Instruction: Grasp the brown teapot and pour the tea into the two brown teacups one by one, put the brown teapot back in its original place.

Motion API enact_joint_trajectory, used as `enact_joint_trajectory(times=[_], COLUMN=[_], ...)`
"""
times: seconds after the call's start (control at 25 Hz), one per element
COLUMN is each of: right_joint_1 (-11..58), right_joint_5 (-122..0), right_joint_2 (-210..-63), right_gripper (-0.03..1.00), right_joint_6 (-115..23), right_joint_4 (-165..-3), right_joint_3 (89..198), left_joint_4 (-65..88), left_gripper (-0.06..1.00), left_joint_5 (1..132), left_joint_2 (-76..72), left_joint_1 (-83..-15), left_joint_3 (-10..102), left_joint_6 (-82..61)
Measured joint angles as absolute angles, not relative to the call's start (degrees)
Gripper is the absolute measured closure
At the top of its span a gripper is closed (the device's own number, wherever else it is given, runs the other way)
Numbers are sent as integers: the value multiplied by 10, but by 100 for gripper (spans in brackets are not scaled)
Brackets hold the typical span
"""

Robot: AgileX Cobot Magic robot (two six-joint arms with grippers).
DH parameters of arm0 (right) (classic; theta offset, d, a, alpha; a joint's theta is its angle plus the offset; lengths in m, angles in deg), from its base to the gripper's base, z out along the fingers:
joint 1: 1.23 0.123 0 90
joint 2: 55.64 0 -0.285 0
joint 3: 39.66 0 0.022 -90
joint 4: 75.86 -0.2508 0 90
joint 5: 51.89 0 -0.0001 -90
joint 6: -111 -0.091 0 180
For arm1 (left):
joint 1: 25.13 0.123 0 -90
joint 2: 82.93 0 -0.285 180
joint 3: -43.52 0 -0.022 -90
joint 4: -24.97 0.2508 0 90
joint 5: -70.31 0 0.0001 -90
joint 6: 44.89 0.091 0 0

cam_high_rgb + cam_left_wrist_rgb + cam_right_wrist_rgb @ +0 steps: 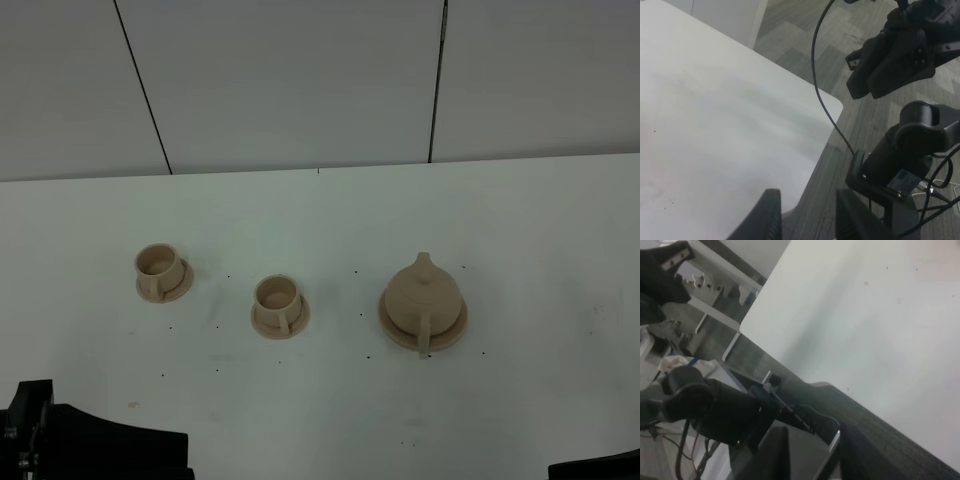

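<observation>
The brown teapot sits on its big saucer, which is its home spot on the white surface. Its loop handle points to 6 o'clock, toward the robot, so a hand can get at it easily, and its spout points away to 12 o'clock. At 9 o'clock from the teapot stands the near teacup, and at 9 o'clock from that one, a bit farther back, stands the far teacup. Each of the 2 cups is upright on a small saucer with its mouth up, ready for tea. No pouring has begun, I think. The left hand is open with nothing in it, and it hangs by the edge of the surface, well apart from the cups. The right hand looks partly open and empty too, near its own edge. It is on the teapot's side, so I think it should do the lifting.
</observation>
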State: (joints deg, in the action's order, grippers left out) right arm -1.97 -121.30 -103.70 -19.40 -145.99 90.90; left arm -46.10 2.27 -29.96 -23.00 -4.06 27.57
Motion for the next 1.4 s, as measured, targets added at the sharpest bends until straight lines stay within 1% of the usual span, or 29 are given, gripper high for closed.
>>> enact_joint_trajectory(times=[0.2, 0.52, 0.88, 1.12, 1.2, 1.4], right_joint_1=[-20, -20, -20, -20, -20, -20], right_joint_5=[-1213, -1214, -1214, -1215, -1215, -1215], right_joint_2=[-1037, -1037, -1037, -1037, -1037, -1037], right_gripper=[72, 72, 72, 72, 72, 72], right_joint_6=[-194, -202, -202, -202, -202, -203], right_joint_4=[-1459, -1460, -1460, -1460, -1460, -1460], right_joint_3=[924, 953, 953, 953, 953, 953], left_joint_4=[-461, -457, -384, -303, -274, -226], left_gripper=[61, 61, 61, 67, 69, 70], left_joint_5=[23, 26, 47, 112, 120, 125], left_joint_2=[-320, -395, -429, -429, -429, -429], left_joint_1=[-230, -230, -230, -230, -230, -230], left_joint_3=[-41, -41, -40, -40, -40, -40], left_joint_6=[275, 258, 197, 114, 91, 49])
